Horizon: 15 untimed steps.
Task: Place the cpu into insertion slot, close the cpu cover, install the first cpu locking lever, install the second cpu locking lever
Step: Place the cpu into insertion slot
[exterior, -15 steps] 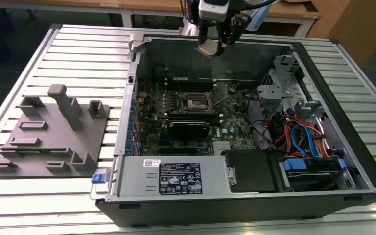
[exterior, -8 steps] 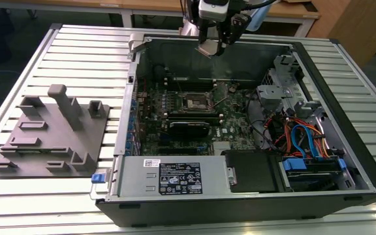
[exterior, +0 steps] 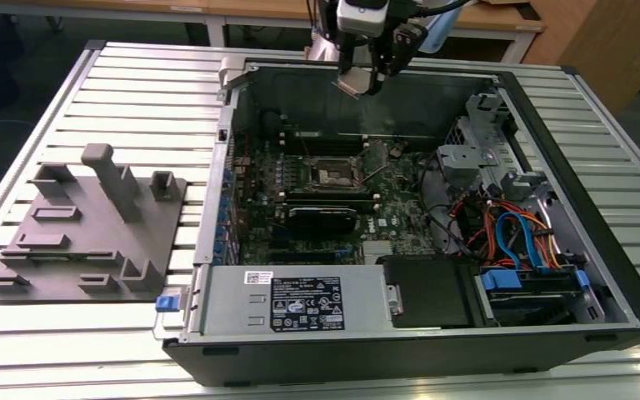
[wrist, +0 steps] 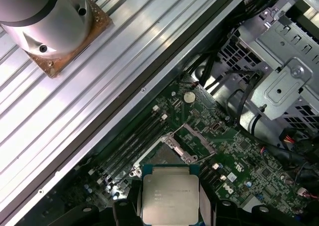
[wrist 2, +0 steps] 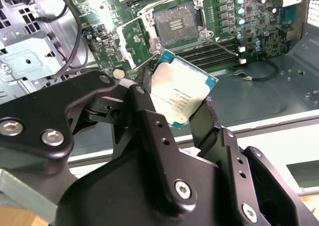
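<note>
Found the end effector (exterior: 358,80) clamped on the cpu (exterior: 356,82), with black fingers (wrist 2: 144,113) pressed against two opposite edges of the chip. Carried it tilted in the second wrist view, silvery top and green rim turned toward the camera. Hung in the air over the far wall of the open computer case (exterior: 409,362), well above the green motherboard (exterior: 403,229) inside. In the exterior view, sat at 12 o'clock from the insertion slot (exterior: 333,171) and well apart from it, touching nothing but the fingers. Showed the slot bare in the second wrist view: a dark square recess with rows of contacts inside a silvery rim. Stood the cpu cover (wrist: 179,151) raised on its hinge just beside the slot, with green board visible through its window. Rested the case on a slatted metal tabletop (exterior: 131,83), with a grey fixture block (exterior: 87,225) at 9 o'clock from the case.
</note>
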### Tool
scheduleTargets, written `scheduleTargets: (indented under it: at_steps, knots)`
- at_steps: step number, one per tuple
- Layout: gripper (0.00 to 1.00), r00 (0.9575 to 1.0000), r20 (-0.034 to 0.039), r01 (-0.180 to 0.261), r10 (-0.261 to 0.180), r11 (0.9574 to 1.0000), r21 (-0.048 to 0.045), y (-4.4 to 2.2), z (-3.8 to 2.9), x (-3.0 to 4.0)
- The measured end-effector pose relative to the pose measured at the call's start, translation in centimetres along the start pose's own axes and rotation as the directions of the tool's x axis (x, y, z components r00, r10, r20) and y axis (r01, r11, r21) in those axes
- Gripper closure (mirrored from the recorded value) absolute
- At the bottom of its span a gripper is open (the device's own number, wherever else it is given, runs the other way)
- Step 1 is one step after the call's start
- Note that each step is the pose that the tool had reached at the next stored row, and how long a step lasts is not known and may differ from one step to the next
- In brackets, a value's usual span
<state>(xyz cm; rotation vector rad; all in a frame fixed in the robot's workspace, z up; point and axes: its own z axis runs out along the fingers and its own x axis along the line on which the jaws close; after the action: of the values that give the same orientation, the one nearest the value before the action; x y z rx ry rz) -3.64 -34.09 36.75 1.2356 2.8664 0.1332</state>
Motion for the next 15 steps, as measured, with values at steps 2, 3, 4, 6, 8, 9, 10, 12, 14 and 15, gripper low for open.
scheduleTargets:
  at_steps: [2,3,4,6,8,9,10,12,14,15]
  knots:
    - [0.46,0.9999,0.0014,-0.016,0.016,0.9999,-0.0003,0.0,0.0,0.0]
    - [0.46,0.9997,0.002,-0.025,0.025,0.9997,-0.0004,0.0,0.01,0.0]
    - [0.46,0.9994,0.0028,-0.034,0.034,0.9994,-0.0006,0.0,0.01,0.0]
    - [0.46,0.9986,0.0044,-0.052,0.052,0.9987,-0.001,0.0,0.02,0.0]
    - [0.46,0.9982,0.005,-0.059,0.059,0.9982,-0.0011,0.0,0.02,0.0]
    - [0.46,0.9982,0.005,-0.059,0.059,0.9982,-0.0011,0.0,0.02,0.0]
    - [0.46,0.9981,0.0052,-0.061,0.061,0.9981,-0.0012,0.0,0.02,0.0]
    - [0.46,0.998,0.0053,-0.063,0.063,0.998,-0.0012,0.0,0.02,0.0]
    - [0.46,0.998,0.0053,-0.063,0.063,0.998,-0.0012,0.0,0.02,0.0]
    - [0.46,0.998,0.0053,-0.063,0.063,0.998,-0.0012,0.0,0.02,0.0]
